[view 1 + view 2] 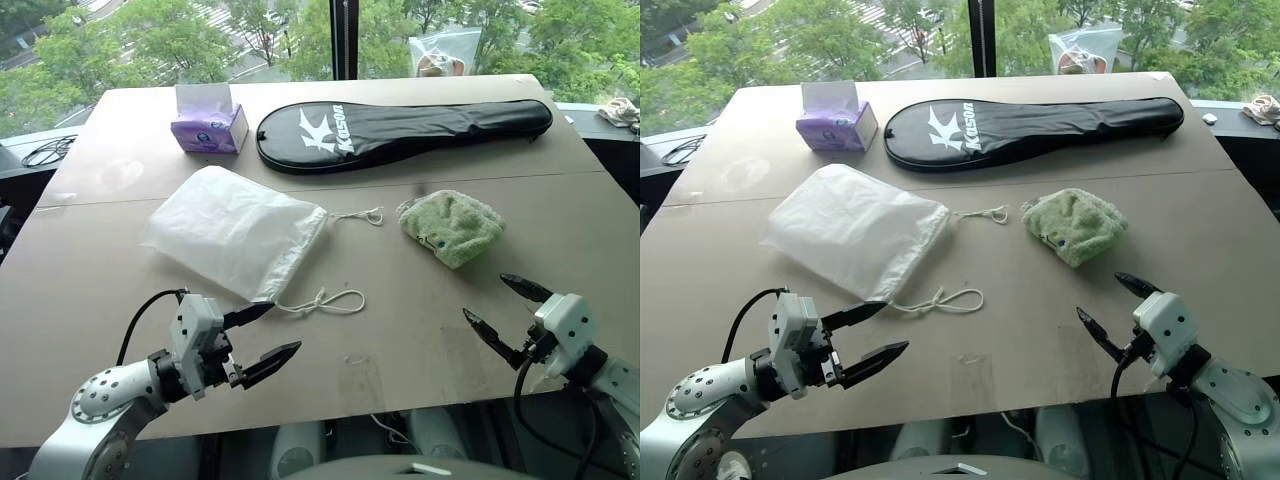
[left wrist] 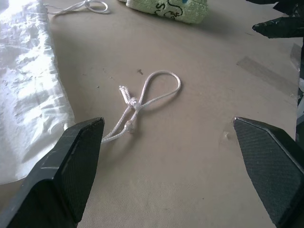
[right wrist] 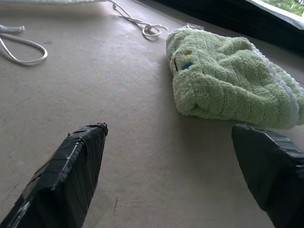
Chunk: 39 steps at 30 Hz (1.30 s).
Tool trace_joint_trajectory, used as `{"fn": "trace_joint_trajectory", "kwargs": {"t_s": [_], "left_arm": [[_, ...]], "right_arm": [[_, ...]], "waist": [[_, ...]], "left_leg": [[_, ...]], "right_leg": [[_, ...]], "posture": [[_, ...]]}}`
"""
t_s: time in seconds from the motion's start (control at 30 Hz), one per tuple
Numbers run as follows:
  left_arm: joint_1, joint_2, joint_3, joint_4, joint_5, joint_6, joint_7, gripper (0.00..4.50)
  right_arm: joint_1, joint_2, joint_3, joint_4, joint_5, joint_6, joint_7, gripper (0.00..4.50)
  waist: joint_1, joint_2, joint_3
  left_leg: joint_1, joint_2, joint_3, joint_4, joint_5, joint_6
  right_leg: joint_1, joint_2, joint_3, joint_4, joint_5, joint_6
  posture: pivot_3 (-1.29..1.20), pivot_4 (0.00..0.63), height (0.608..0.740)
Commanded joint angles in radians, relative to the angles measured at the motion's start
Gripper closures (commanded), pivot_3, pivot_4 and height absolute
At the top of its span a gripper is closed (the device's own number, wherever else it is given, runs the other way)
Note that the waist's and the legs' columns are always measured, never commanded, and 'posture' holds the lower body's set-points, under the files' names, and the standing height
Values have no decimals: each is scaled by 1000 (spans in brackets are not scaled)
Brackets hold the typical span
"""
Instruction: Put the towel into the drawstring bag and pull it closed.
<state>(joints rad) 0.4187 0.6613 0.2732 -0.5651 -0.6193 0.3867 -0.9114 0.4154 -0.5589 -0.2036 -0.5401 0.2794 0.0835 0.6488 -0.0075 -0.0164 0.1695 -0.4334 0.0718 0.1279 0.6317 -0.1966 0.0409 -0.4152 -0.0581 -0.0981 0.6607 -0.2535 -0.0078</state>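
The big brown table holds everything. At the far side lies a long black racket cover, running left to right. Left of it sits a purple tissue box.

The drawstring bag lies flat on the left half of the table. Its long side runs from far left to near right, and its cord end points right, toward the towel. Two cream cords come out there: one loop near the left claw, one cord farther back.

The towel is a small green bundle on the right, well apart from the bag. Its long side runs left to right.

The left claw hangs low over the table by the bag's near corner, wide open, holding nothing. The right claw is wide open too, and empty.

The left wrist view shows knots on the near loop. The right wrist view shows a tiny dark tag and a blue spot on the towel. The head views show the trees outside the window.
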Motion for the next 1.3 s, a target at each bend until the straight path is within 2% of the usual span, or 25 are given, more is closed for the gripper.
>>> {"fn": "trace_joint_trajectory", "kwargs": {"t_s": [0.03,0.1,0.13,0.27,0.37,0.63,0.8,1.3], "left_arm": [[-81,-56,-11,-25,84,-22,151,0],[-215,-104,-61,-11,249,37,384,0],[-257,-117,-90,-11,319,52,450,0],[-323,-98,-242,0,643,6,610,0],[-344,-100,-325,21,763,-48,648,0],[-396,-130,-364,106,810,-140,628,0],[-425,-145,-382,107,819,-103,597,0],[-472,-146,-389,163,964,-78,617,0]], "right_arm": [[-37,-2,18,-56,22,-13,15,26],[-84,-13,63,-104,30,9,27,26],[-94,-19,77,-123,36,18,36,26],[-82,-51,106,-191,75,47,79,26],[-77,-58,114,-213,78,60,75,26],[-51,-55,123,-216,56,56,67,26],[-61,-55,129,-219,51,69,60,26],[-64,-68,114,-236,70,102,64,26]], "waist": [[0,0,0],[6,1,1],[11,0,1],[22,-2,-3],[22,-3,-3],[22,-3,-3],[23,-3,-3],[22,-3,-3]], "left_leg": [[0,0,0,0,0,0],[1,0,0,1,0,0],[1,0,-1,2,0,0],[2,0,-3,4,0,0],[1,0,-2,4,0,0],[1,1,-1,3,0,3],[1,1,-1,4,-1,3],[1,1,-1,4,0,4]], "right_leg": [[0,0,0,0,0,0],[1,0,0,0,0,0],[1,0,0,1,0,0],[3,3,1,2,0,0],[3,3,3,1,1,0],[2,4,3,1,2,3],[2,4,3,1,2,3],[2,4,3,2,2,4]], "posture": [[0,150,740],[0,150,740],[0,150,740],[0,150,740],[0,150,740],[0,150,740],[0,150,740],[0,150,740]]}}
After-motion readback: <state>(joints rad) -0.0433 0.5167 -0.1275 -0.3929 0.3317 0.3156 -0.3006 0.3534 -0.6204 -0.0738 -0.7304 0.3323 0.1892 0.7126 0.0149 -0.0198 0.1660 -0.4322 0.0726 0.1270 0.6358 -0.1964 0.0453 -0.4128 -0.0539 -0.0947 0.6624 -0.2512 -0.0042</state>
